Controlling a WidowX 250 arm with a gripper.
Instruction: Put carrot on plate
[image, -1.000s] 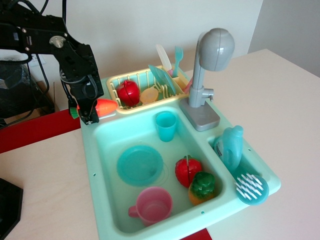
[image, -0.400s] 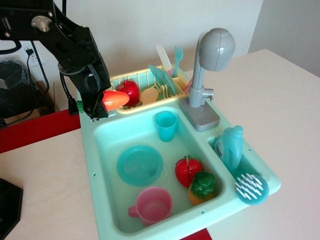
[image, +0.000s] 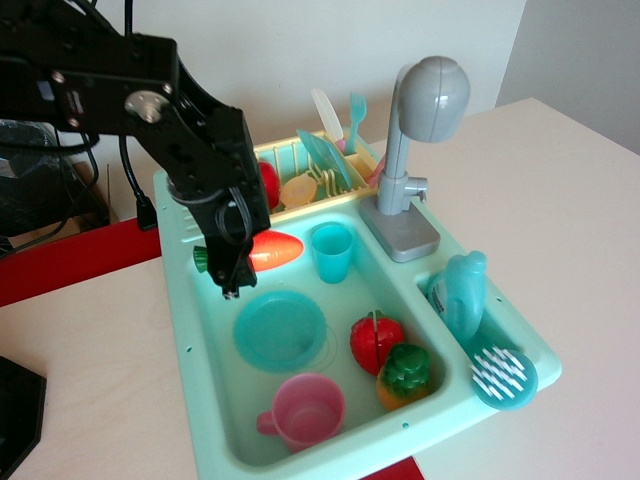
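Note:
My gripper (image: 235, 262) is shut on the carrot (image: 273, 251), an orange tapered toy with its green stem end to the left. It holds the carrot level above the sink basin, just behind and above the round teal plate (image: 280, 331). The plate lies flat on the basin floor with nothing on it. The carrot's tip points right toward the teal cup (image: 331, 252).
The mint toy sink (image: 190, 330) also holds a pink cup (image: 308, 408), a red apple-like toy (image: 376, 341) and an orange toy with a green top (image: 404, 374). A yellow dish rack (image: 300, 185) stands behind, a grey faucet (image: 415, 150) to the right, a blue bottle (image: 458, 290) beyond it.
The gripper with the carrot has moved right and down, from the sink's back left corner to over the basin near the plate.

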